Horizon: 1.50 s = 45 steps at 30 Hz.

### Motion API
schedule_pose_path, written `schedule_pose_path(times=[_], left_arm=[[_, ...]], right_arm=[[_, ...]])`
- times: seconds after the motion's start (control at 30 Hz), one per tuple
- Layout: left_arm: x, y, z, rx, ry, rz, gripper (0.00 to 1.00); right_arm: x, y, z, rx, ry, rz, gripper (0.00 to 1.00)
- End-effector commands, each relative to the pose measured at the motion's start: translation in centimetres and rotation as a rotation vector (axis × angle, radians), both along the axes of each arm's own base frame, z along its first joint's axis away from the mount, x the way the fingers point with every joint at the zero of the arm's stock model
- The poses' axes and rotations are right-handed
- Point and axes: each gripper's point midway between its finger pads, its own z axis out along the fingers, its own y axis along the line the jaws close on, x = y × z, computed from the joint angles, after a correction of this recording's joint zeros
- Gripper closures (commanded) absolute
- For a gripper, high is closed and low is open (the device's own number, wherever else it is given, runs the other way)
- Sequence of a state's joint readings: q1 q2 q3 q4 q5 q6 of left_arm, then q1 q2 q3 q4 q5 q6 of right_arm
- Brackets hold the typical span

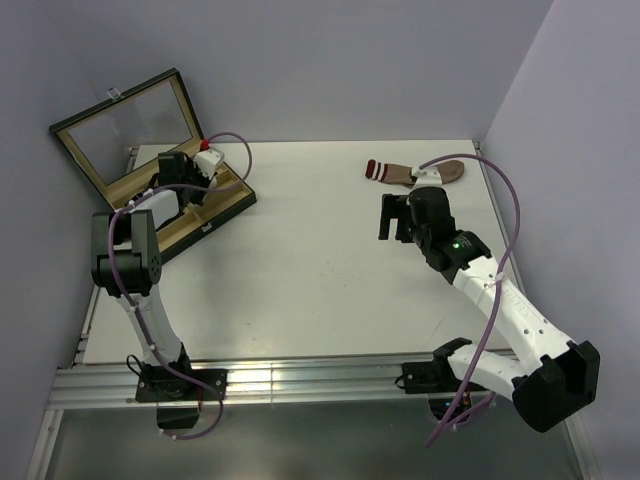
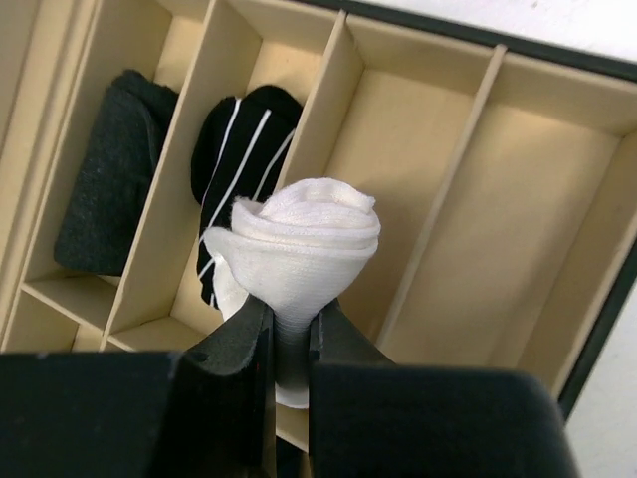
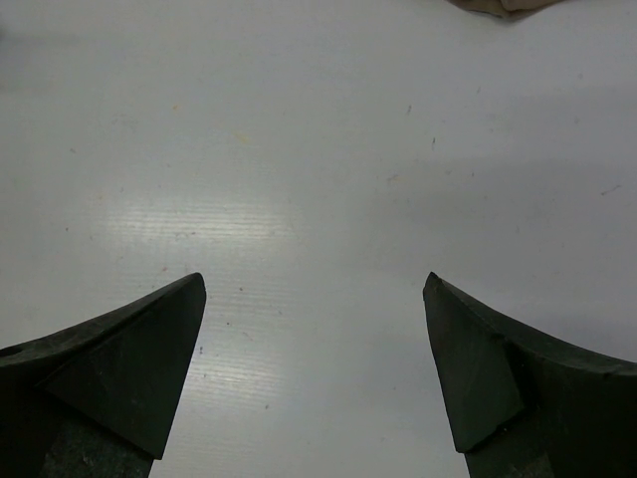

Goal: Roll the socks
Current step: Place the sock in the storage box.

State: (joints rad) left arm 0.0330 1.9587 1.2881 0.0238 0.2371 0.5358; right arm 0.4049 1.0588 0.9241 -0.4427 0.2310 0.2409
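Top external view gives you the white surface [image 1: 300, 290], with the open box [image 1: 225, 208] at its far left, lid raised. At the far right a brown sock [image 1: 415, 172] with a striped cuff lies flat on the surface.

Your right gripper [image 1: 395, 218] hangs just near of that sock. In the right wrist view its jaws stand wide apart over bare surface, holding nothing.

Your left gripper [image 2: 291, 324] is over the box, clamped on the white sock [image 2: 299, 239]. This sock is a tight roll held above the dividers, and you cannot tell which compartment lies under it.

Behind it, a grey sock [image 2: 109, 179] lies in one compartment. A dark striped sock [image 2: 234, 149] lies in the next one to the right.
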Motion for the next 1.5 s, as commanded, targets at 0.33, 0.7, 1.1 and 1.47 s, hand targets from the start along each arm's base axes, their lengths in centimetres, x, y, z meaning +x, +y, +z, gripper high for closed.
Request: schedule_pose_path(times=[0.33,0.7,1.1,1.47], left_arm=[[0.3,-1.0,-2.2,-0.013,0.173,-0.144,1.0],[-0.7,-2.7,-3.4,-0.082,0.304,-0.253,0.99],[0.5,-1.7,-4.1,-0.057,0.311,-0.186,0.75],[0.8,-1.7,-1.9,-0.059,0.263,-0.178,0.55]], right_arm=[[0.7,0.1,2.1,0.013,-0.044,0.002,0.03],[0.8,0.3,1.4,0.004,-0.028,0.011,0.04],[0.9,0.4,1.0,0.002,-0.014,0.016,0.04],[0.9,0.4,0.7,0.0,-0.008,0.016,0.04]])
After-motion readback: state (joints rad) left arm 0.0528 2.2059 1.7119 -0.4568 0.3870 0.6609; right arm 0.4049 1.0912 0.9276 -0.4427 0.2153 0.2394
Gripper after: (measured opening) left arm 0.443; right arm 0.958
